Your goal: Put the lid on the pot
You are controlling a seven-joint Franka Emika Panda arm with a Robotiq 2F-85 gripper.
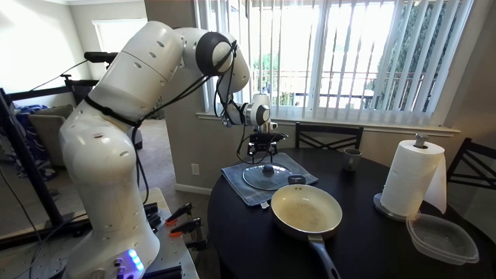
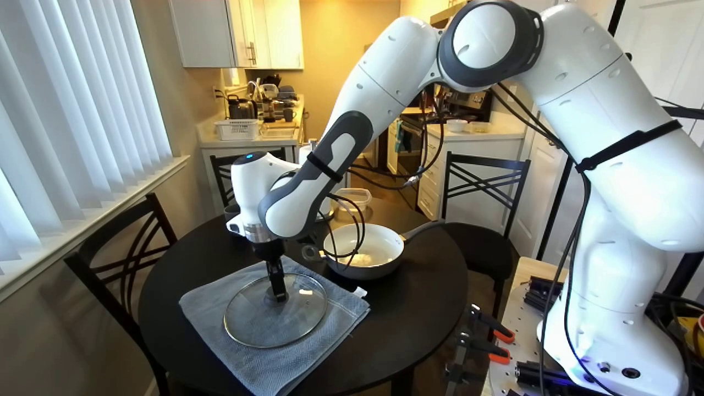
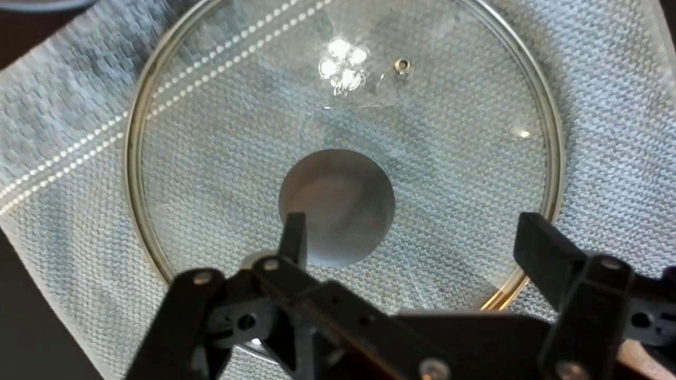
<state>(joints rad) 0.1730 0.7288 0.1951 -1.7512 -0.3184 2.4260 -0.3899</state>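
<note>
A: Your end effector (image 3: 412,232) hovers above the lid (image 2: 275,323), its two fingers (image 3: 536,243) spread wide.

B: In your wrist view, one finger overlaps the edge of the dark knob (image 3: 346,206); whether they touch, you cannot tell.

A: Your lid, glass with a metal rim, lies flat on a grey-blue towel (image 2: 286,368) on the table (image 1: 368,236). And your pot (image 1: 306,209)?

B: A cream-lined frying pan, standing beside that towel. Farther out, you have a mug (image 1: 351,161), a paper towel roll (image 1: 410,178) and a clear container (image 1: 441,240).
</note>
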